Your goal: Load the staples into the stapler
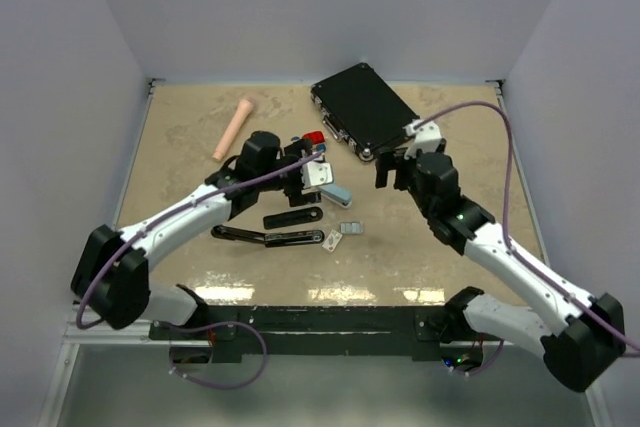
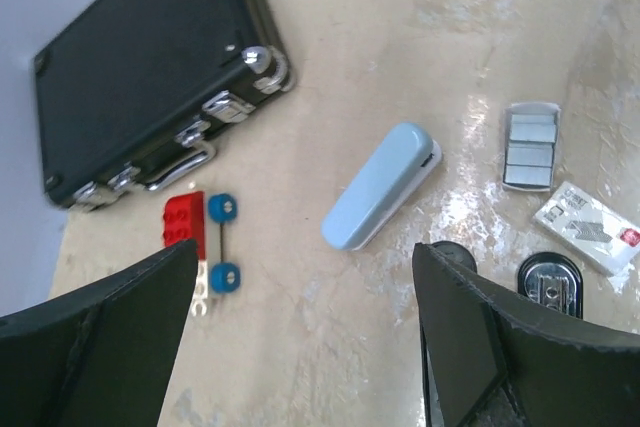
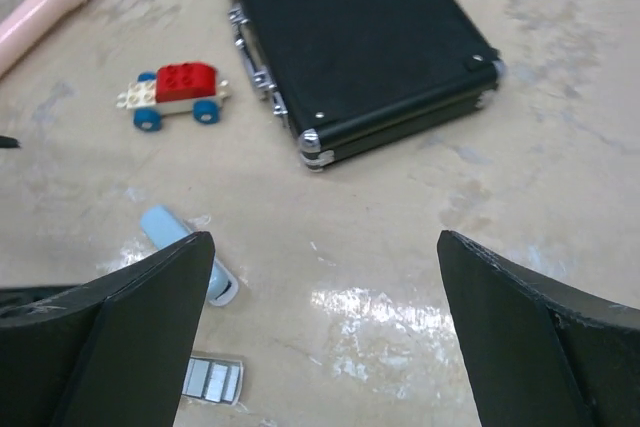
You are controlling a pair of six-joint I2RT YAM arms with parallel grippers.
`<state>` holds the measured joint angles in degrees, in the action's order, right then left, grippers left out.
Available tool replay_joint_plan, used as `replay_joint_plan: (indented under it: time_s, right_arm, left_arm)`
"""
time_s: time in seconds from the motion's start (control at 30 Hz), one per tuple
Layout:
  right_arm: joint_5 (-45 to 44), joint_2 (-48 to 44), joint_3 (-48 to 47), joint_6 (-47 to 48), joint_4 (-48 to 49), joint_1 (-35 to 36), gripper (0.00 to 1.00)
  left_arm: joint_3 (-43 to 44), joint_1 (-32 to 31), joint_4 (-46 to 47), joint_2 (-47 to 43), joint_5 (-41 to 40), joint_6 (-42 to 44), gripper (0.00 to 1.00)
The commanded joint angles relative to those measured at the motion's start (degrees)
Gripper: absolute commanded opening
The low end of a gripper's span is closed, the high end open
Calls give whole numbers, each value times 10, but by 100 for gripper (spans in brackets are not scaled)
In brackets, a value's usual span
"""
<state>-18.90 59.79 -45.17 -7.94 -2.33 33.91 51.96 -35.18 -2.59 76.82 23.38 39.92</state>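
The staples (image 2: 528,152) are silvery-grey strips lying in a small white tray (image 1: 351,228), also low in the right wrist view (image 3: 212,379). Beside them lies a tiny white cardboard box (image 2: 585,227). A black stapler (image 1: 275,235) lies opened out on the table, its two long arms spread; one end with a metal plate (image 2: 550,287) shows in the left wrist view. A small light-blue stapler-shaped piece (image 2: 382,187) rests just above the tray. My left gripper (image 1: 315,172) hangs open over bare table (image 2: 305,267), holding nothing. My right gripper (image 1: 392,169) is open too, empty (image 3: 325,247), right of the staples.
A black case with metal latches (image 1: 362,109) lies at the back centre. A red, white and blue toy-brick car (image 3: 175,95) stands near the left gripper. A pink cylinder (image 1: 234,127) lies at the back left. White walls enclose the table.
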Motion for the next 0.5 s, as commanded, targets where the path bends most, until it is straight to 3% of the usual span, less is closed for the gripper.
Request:
replay_joint_plan:
  time_s: [0.0, 0.23, 0.47]
  right_arm:
    - [-149, -98, 59, -109, -8, 3, 98]
    - [-204, -266, 103, -124, -64, 3, 98]
    - [-174, -326, 111, -125, -80, 3, 98]
  left_arm:
    - [123, 3, -117, 118, 103, 110, 93]
    - [275, -23, -238, 275, 97, 177, 91]
    - [337, -45, -263, 359, 81, 187, 77]
